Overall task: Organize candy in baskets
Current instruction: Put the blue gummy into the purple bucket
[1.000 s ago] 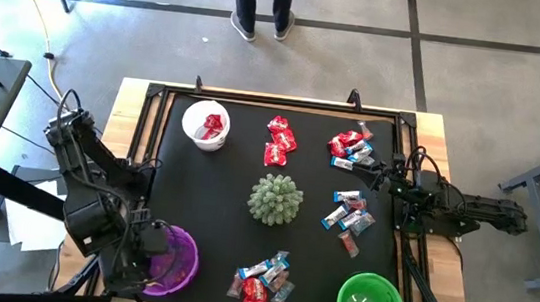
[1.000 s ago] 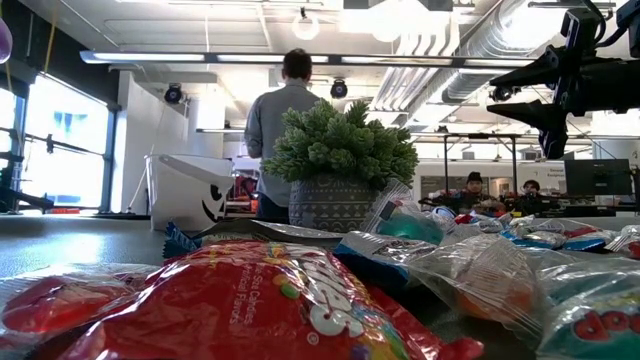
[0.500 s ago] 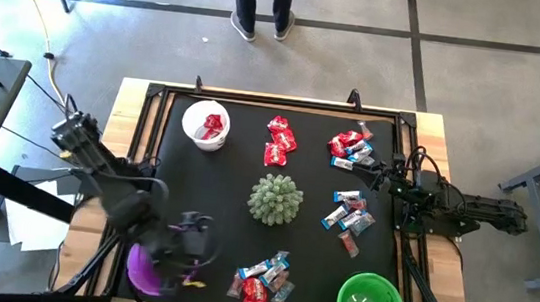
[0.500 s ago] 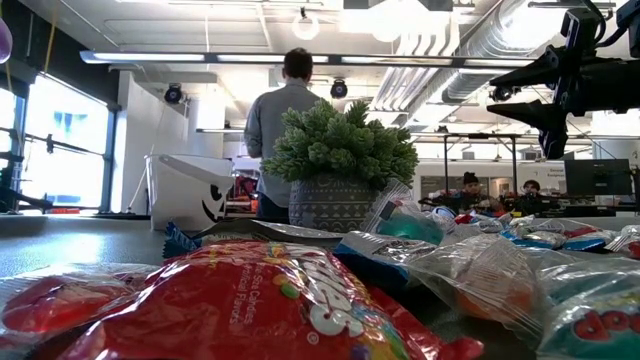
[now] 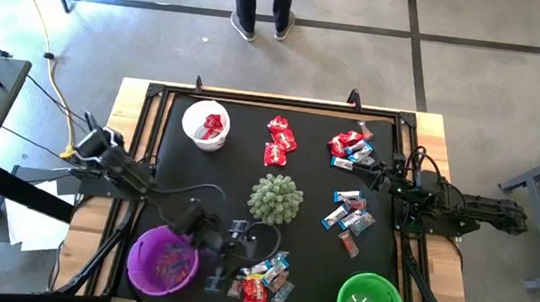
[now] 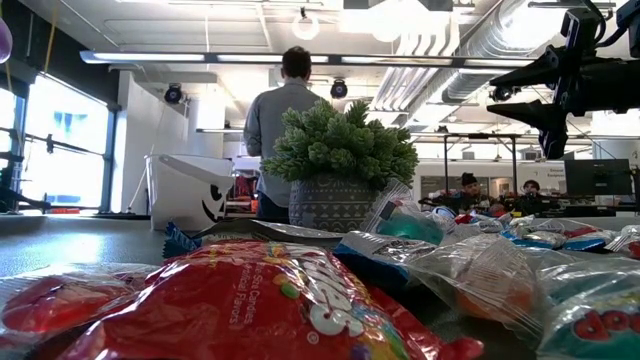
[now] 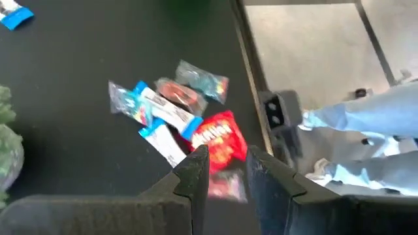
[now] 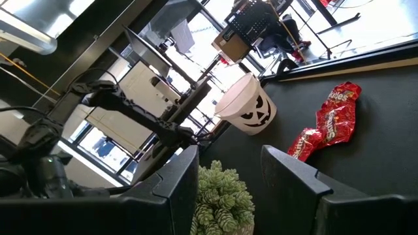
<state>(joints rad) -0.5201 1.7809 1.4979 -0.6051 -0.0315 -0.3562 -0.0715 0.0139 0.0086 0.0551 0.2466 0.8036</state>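
Swung away from the purple basket [image 5: 164, 262], the left gripper [image 5: 236, 258] — fingers parted, empty — is poised beside the candy pile [image 5: 263, 277]; most candy is left unsorted.

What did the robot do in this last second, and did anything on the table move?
The left gripper swung from over the purple basket to the candy pile beside it, fingers slightly apart, holding nothing. The right gripper, baskets and candy stayed put.

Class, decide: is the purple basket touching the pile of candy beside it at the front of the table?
Apart. The high view shows bare black mat between the purple basket and the candy pile, with the left gripper over that gap.
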